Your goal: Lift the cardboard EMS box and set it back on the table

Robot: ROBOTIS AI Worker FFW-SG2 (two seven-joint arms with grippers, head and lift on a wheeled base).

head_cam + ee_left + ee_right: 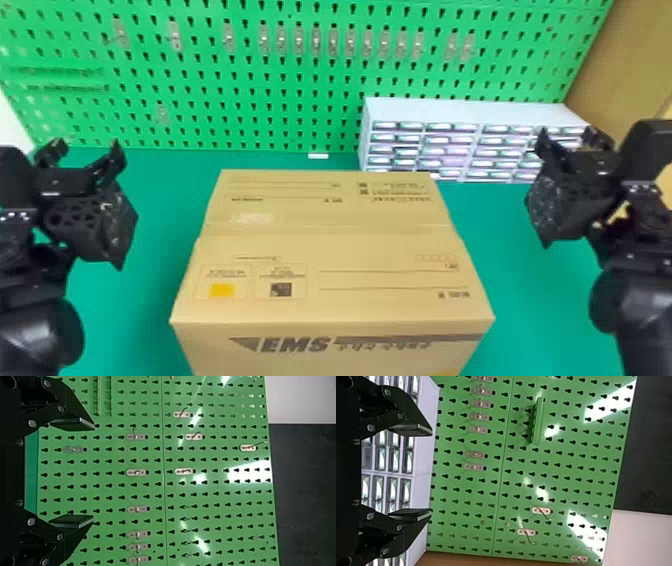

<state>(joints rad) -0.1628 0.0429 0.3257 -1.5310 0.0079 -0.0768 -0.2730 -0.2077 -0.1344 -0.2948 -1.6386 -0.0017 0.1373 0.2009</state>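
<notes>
The cardboard EMS box (325, 245) rests on the green table in the middle of the head view, its top flaps folded closed and its lettered side facing me. Left of the box and apart from it, my left gripper (84, 152) is open with nothing between its fingers; the left wrist view also has this gripper (73, 473), its two fingers spread wide. My right gripper (570, 140) is to the right of the box, not touching it. In the right wrist view, the right gripper (411, 472) is likewise open and holds nothing.
Behind the box stands a green pegboard (240, 100) with small metal hooks. A white cabinet of small drawers (465, 110) is at the back right, behind the right gripper. Green table surface (155, 200) shows on both sides of the box.
</notes>
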